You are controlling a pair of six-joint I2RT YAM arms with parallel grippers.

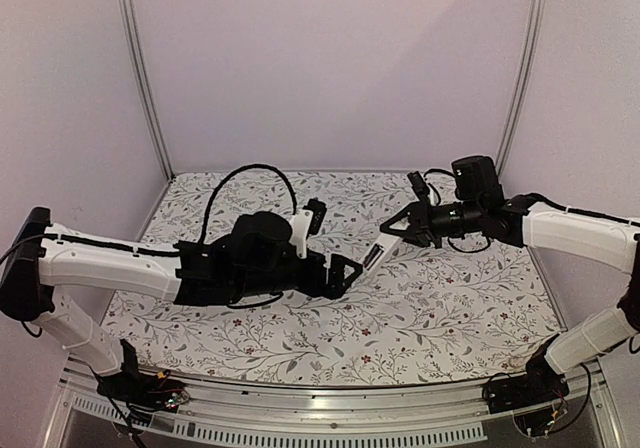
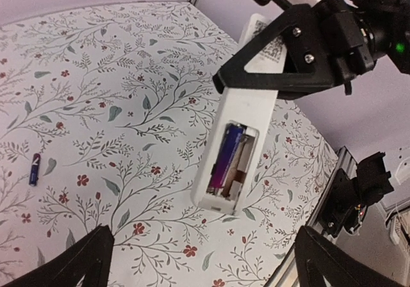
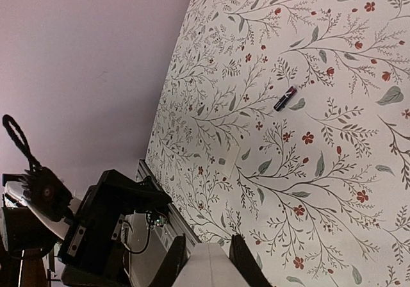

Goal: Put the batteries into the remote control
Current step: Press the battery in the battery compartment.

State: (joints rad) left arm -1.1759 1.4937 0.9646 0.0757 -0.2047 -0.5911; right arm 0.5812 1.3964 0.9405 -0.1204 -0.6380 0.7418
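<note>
over the floral tablecloth (image 1: 450, 308), top view: right gripper (image 1: 388, 230) clamps the remote control (image 1: 374, 255), tilted near the left gripper (image 1: 347, 271). left wrist: its fingers (image 2: 90, 261) splayed, released; one battery (image 2: 227, 151) sits in the remote's open bay, second battery (image 2: 34, 170) lies apart on the cloth. right wrist: fingers (image 3: 238, 258) pinch the remote's white end.

White arms (image 1: 110, 265), black grippers (image 1: 352, 271), seemingly matte cables (image 1: 250, 173)

plain lilac walls (image 1: 330, 58) stand behind a tablecloth (image 1: 450, 318) printed with leafy sprigs and red flowers. slim metal posts (image 1: 142, 68) rise at its far corners.
</note>
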